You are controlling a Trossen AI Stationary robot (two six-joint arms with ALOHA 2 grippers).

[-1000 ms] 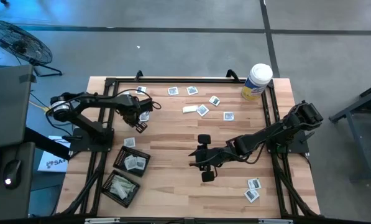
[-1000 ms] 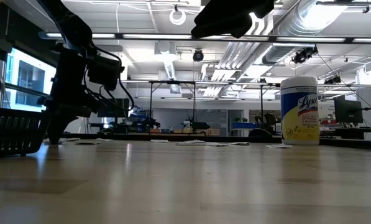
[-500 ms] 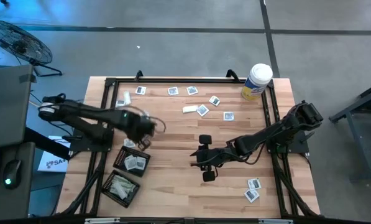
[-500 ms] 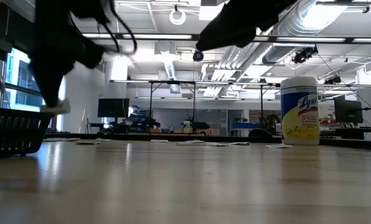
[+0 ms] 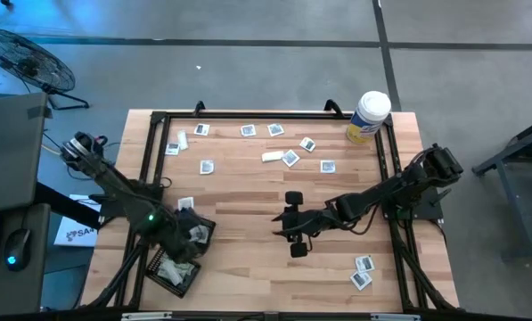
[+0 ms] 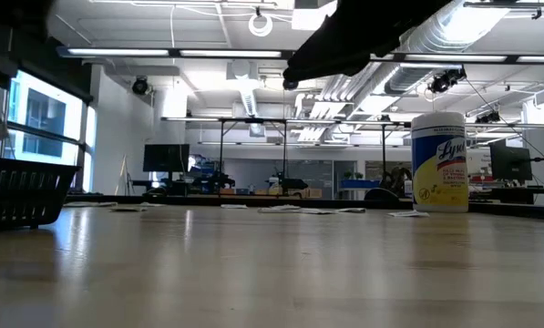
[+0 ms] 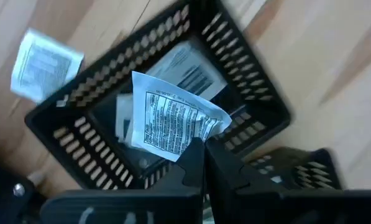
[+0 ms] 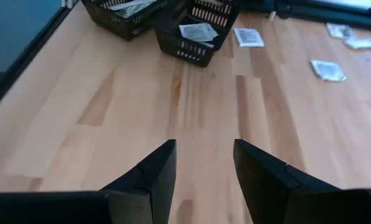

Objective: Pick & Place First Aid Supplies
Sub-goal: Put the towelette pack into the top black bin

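My left gripper (image 5: 184,234) hangs over a black mesh tray (image 5: 203,239) at the table's near left, shut on a small white printed packet (image 7: 166,118). That tray (image 7: 61,124) holds a few more packets. A second mesh tray (image 5: 170,269) with packets stands just nearer the front edge. Several more first aid packets (image 5: 290,159) lie flat along the far side of the table, and two (image 5: 363,271) lie at the near right. My right gripper (image 5: 282,227) hovers open over the bare middle of the table (image 8: 204,149). My left gripper pinches the packet by one edge (image 7: 194,142) between its two fingers. The fingers come from above, pointing down. The packet is slightly crumpled, sticks out beyond the fingertips and hangs clear above the mesh tray.
A white canister with a yellow label (image 5: 368,116) stands at the far right corner. One packet (image 5: 185,204) lies on the wood just beyond the trays. A black frame (image 5: 248,115) runs along the table's edges. Bare wood lies between the trays and my right gripper.
My left gripper has swung from the packets at the far left toward the near edge, rising and rolling its wrist, and now hangs over the mesh tray. It carries the white packet lifted clear of the table.
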